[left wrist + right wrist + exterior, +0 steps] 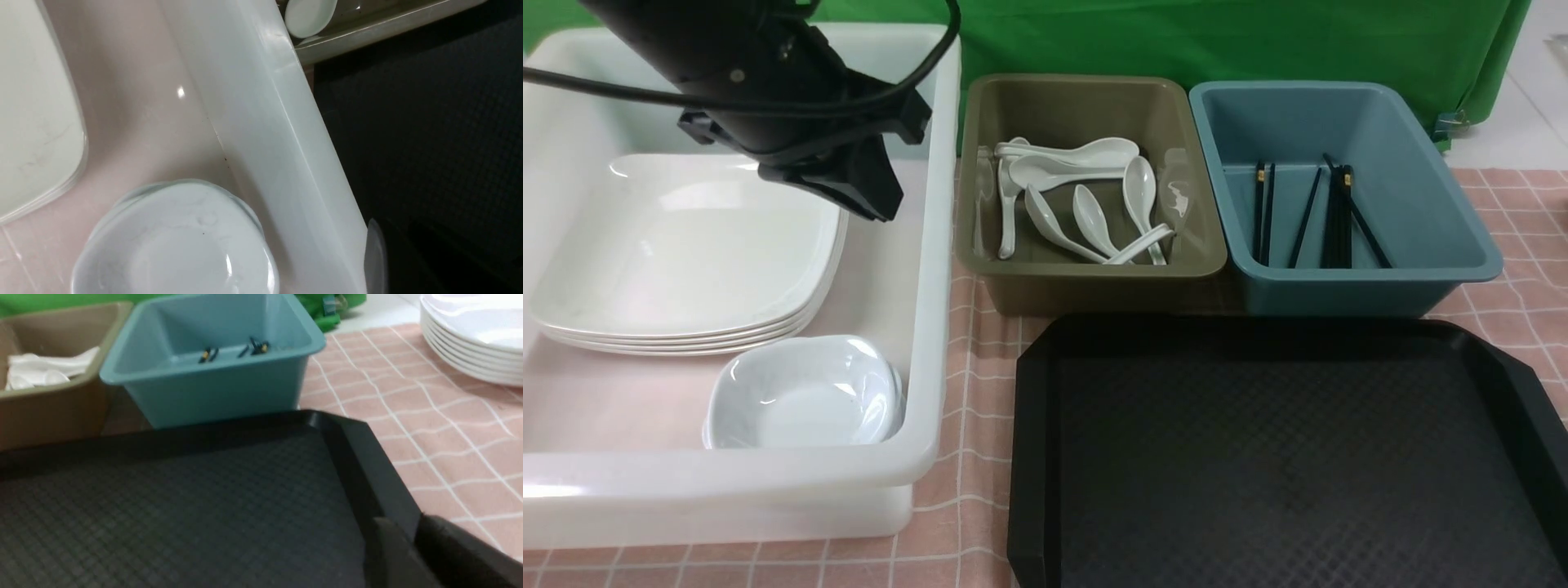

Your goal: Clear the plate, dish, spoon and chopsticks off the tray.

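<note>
The black tray lies bare at the front right. A stack of white plates and a stack of dishes rest in the white bin. My left gripper hangs over that bin beside the plates, with nothing in it. Its fingers show as one dark wedge. The left wrist view has the dish, a plate and one finger pad. Spoons lie in the olive bin, chopsticks in the blue bin. My right gripper hangs well above the tray's right rim.
The olive bin and blue bin stand side by side just behind the tray. Another stack of white plates sits on the pink checked cloth to the right. A green backdrop closes the far side.
</note>
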Robot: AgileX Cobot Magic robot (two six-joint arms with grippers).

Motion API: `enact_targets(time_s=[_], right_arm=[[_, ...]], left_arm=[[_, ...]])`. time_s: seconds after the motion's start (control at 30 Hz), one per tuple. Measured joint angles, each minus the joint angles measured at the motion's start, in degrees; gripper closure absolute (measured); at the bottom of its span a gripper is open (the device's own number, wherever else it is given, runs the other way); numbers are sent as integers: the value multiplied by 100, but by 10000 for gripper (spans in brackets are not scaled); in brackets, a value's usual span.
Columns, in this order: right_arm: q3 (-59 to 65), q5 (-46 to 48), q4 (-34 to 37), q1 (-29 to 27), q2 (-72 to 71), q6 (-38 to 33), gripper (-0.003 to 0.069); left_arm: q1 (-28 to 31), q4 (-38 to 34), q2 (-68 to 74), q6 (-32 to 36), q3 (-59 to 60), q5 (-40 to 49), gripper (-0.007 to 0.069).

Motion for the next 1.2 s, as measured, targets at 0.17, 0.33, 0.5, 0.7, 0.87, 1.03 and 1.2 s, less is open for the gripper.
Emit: enact_targets(time_s=[0.17,0.33,0.5,0.7,0.87,1.03,1.2], right_arm=[[-6,53,-6,0,0,0,493],[-6,57,-6,11,0,0,490],[-6,57,-6,250,0,0,482],[-6,57,-6,542,0,0,470],[-6,57,-6,577,0,0,460],[-6,57,-6,577,0,2,448],[-6,75,-6,577,0,-42,439]], left_arm=[[0,19,-19,95,0,0,574],[0,-48,-191,107,0,0,569],[0,-88,-384,166,0,5,564],[0,-82,-642,294,7,5,559],[0,-57,-968,400,291,10,553],[0,241,-1296,639,631,10,550],[0,511,-1696,690,900,16,543]])
